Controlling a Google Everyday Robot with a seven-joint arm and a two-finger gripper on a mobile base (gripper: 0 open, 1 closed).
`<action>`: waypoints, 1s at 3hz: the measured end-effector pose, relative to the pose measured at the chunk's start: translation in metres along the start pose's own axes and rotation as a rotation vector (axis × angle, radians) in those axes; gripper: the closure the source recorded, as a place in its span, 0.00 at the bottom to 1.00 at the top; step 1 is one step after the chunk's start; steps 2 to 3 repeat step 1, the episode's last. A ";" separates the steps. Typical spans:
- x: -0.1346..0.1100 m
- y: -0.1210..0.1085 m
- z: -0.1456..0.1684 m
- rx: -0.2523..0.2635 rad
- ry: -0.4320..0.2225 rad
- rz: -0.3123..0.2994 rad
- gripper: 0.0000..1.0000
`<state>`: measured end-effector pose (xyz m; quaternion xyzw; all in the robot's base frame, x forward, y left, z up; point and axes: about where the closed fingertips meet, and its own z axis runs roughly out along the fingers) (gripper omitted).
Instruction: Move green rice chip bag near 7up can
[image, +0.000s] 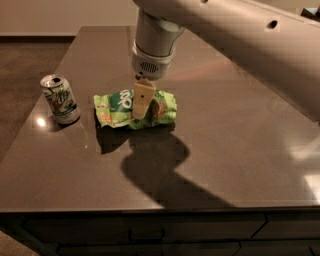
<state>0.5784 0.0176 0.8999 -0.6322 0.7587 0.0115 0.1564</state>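
Observation:
The green rice chip bag (116, 106) is a crinkled light-green pouch with a dark-green round label, at the table's middle left. My gripper (141, 102) comes straight down from above and is open over the bag's middle. One tan finger (141, 98) shows in front of the bag. A dark shadow lies under and in front of the bag. The 7up can (60, 99), white and green with a silver top, stands upright to the left of the bag, a short gap away.
The dark glossy table (240, 150) stretches to the right and front. Its left edge runs just beyond the can and its front edge lies below the arm's shadow. My large white arm (240, 40) crosses the upper right.

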 end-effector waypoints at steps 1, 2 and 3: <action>0.000 0.000 0.000 0.000 0.000 0.000 0.00; 0.000 0.000 0.000 0.000 0.000 0.000 0.00; 0.000 0.000 0.000 0.000 0.000 0.000 0.00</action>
